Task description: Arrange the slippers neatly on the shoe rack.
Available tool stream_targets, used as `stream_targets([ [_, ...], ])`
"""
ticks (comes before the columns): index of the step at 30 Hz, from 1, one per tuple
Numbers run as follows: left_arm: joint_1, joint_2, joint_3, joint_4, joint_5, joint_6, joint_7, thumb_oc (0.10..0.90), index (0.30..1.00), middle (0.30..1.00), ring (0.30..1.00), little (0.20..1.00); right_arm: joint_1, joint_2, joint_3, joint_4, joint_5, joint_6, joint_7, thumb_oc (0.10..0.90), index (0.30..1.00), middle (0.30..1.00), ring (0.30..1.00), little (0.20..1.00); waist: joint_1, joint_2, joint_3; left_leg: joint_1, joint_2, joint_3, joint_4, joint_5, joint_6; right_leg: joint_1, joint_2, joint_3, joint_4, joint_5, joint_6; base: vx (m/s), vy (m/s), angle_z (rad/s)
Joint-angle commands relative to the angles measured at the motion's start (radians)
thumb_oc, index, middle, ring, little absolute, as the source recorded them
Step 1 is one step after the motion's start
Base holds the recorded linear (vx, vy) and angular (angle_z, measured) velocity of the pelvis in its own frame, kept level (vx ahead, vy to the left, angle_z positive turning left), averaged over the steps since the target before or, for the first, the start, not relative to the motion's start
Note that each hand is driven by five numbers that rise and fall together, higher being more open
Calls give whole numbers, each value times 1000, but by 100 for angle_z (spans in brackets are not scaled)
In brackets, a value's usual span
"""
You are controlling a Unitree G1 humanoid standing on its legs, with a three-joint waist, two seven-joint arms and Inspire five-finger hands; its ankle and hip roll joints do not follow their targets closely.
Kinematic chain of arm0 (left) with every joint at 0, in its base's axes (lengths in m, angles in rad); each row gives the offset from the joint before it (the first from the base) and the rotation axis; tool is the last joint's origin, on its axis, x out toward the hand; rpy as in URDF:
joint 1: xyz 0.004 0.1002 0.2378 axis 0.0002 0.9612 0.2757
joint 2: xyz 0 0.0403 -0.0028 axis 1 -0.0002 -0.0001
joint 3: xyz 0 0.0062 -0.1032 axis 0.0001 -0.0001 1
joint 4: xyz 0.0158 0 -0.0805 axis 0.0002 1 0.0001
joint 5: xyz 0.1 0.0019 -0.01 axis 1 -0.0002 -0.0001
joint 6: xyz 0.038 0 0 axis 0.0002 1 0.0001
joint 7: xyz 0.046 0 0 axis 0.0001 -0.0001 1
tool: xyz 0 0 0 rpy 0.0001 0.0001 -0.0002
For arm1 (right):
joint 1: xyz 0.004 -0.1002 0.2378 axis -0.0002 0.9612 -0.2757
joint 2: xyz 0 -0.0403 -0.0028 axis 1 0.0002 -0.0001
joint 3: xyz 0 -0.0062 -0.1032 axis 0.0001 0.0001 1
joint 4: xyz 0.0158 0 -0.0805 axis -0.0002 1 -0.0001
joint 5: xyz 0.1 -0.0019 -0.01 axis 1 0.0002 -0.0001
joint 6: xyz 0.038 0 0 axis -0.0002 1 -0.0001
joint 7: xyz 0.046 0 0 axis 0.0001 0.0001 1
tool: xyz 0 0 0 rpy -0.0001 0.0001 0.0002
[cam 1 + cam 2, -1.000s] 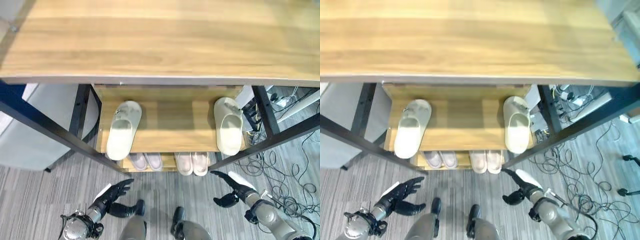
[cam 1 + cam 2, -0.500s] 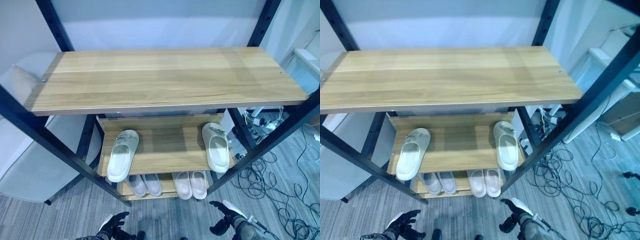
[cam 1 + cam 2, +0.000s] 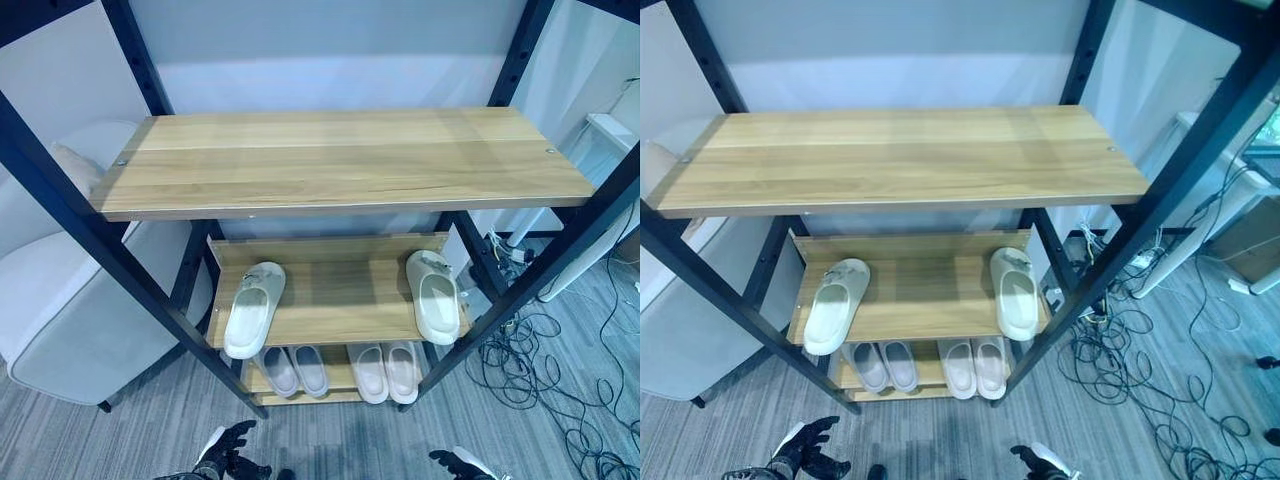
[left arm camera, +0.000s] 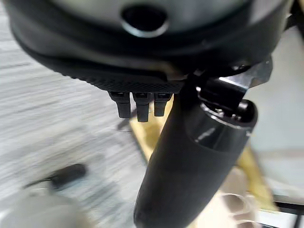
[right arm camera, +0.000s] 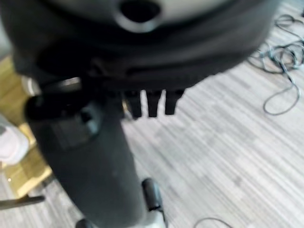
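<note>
Slippers sit on my shoe rack: left slipper angled and right slipper straight on the middle shelf, well apart; two pale pairs below. Left hand and right hand hang low, loosely spread, holding nothing.

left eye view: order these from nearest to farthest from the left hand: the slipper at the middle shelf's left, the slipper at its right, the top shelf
1. Left cream slipper, middle shelf, just above and beyond the left hand.
2. Right cream slipper, same shelf, far right end.
3. Top shelf, highest and farthest.
</note>
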Motion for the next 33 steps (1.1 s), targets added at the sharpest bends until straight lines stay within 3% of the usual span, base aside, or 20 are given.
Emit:
stream_targets([
  [1, -62, 42, -37, -47, -26, -72, -2, 800, 900, 900, 900, 900, -27, -20, 1, -39, 12, -20, -34, 800, 900, 900, 900, 900, 5, -19, -8, -60, -21, 62, -20, 53, -24, -14, -20, 0, 13, -58, 77, 0, 0, 0],
  [14, -18, 142, -57, -480, -227, -95, -88, 800, 900, 900, 900, 900, 0, -24, 6, -47, -19, -17, -43, 800, 900, 900, 900, 900, -7, -19, -7, -44, -14, 77, -20, 32, -17, -8, -21, -5, 13, -58, 86, 13, -2, 0],
  [33, -74, 135, -53, -707, -384, -98, -94, 800, 900, 900, 900, 900, 12, -1, 27, -50, -37, -6, -49, 800, 900, 900, 900, 900, -14, -30, -23, -17, -13, 89, -20, 10, -15, 12, -29, 4, 13, -55, 92, 0, 0, 0],
])
